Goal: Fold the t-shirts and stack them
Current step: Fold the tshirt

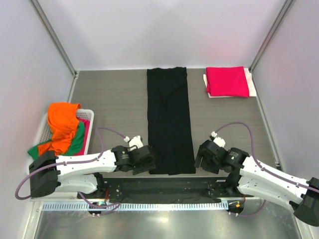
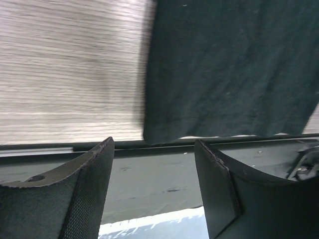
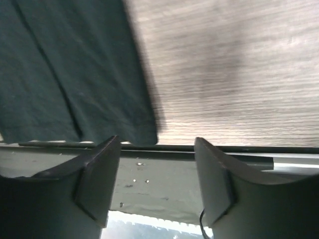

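Left gripper (image 2: pixel 153 143) and right gripper (image 3: pixel 157 140): jaws apart, nothing held.
Each sits beside a near corner of the black t-shirt (image 1: pixel 169 119), a long strip mid-table. The folded crimson-pink t-shirt (image 1: pixel 227 81) lies far right, and the orange t-shirt (image 1: pixel 62 124) is in the basket (image 1: pixel 89 112).

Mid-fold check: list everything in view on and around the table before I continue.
black t-shirt: 1, black, long folded strip down the table's middle
folded t-shirt: 1, crimson-pink, far right, on a white layer
basket: 1, white mesh, left side
heaped cloth: 3, orange shirt over green shirt and pink shirt, in the basket
table: 1, grey wood grain
left gripper: 1, black, open, empty, at the strip's near left corner
right gripper: 1, black, open, empty, at its near right corner
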Available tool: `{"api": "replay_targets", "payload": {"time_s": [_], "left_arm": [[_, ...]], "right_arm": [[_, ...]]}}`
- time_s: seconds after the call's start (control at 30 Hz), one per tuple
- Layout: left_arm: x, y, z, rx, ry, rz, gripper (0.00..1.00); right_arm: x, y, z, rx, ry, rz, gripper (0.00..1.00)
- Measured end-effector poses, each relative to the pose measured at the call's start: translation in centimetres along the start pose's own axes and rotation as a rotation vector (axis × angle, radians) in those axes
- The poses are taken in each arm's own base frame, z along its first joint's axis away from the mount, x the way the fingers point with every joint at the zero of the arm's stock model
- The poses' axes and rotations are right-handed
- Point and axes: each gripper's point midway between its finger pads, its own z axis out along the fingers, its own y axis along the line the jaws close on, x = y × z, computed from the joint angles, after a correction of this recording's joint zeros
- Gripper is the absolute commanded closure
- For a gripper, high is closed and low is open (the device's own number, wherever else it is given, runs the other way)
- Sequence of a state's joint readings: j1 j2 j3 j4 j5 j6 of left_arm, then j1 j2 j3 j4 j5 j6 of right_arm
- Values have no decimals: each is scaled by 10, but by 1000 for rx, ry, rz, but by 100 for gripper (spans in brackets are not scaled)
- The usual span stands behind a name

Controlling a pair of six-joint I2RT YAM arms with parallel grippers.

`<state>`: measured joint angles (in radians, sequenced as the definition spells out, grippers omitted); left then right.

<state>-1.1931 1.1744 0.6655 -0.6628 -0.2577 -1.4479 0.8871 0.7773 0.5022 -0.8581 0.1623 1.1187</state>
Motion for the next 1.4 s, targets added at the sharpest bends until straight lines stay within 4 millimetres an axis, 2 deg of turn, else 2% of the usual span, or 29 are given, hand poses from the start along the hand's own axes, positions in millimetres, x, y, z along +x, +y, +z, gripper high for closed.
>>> {"api": "replay_targets", "payload": {"time_s": [0.03,0.13,0.23,0.4,0.7,0.8,0.83,0.9,0.93,1.0,1.07,1.1,1.2,1.27,1.33,1.4], "left_arm": [[0,-2,1,6,-5,-8,35],[-1,-7,3,24,-18,-24,37],[0,-4,9,27,-27,-45,40],[6,19,23,-7,-28,-67,42],[5,10,26,67,-41,-119,52],[6,6,28,89,-42,-128,58],[6,4,29,93,-41,-129,64],[7,3,30,98,-41,-130,72],[8,4,31,97,-41,-131,83],[8,3,32,99,-45,-131,98],[8,4,33,99,-48,-123,100],[8,3,32,101,-50,-121,100],[8,4,26,93,-59,-106,100],[5,-1,13,87,-70,-90,100],[-4,-18,-7,118,-92,-91,100],[-17,-33,-26,154,-125,-98,100]], "right_arm": [[4,-3,3,1,5,7,40],[15,-12,13,13,21,30,46],[22,-21,22,28,34,46,47],[20,-8,26,-27,22,64,50],[20,1,32,-83,15,86,64],[22,4,35,-103,22,94,73],[23,5,36,-111,25,96,78],[24,6,37,-119,28,98,81],[24,7,37,-123,28,98,83],[24,8,37,-128,30,97,92],[25,8,37,-130,31,96,99],[25,9,37,-130,31,97,99],[25,7,35,-122,34,95,99],[23,7,29,-106,33,92,99],[13,14,16,-110,11,91,99],[-5,28,-6,-124,-41,86,99]]}}
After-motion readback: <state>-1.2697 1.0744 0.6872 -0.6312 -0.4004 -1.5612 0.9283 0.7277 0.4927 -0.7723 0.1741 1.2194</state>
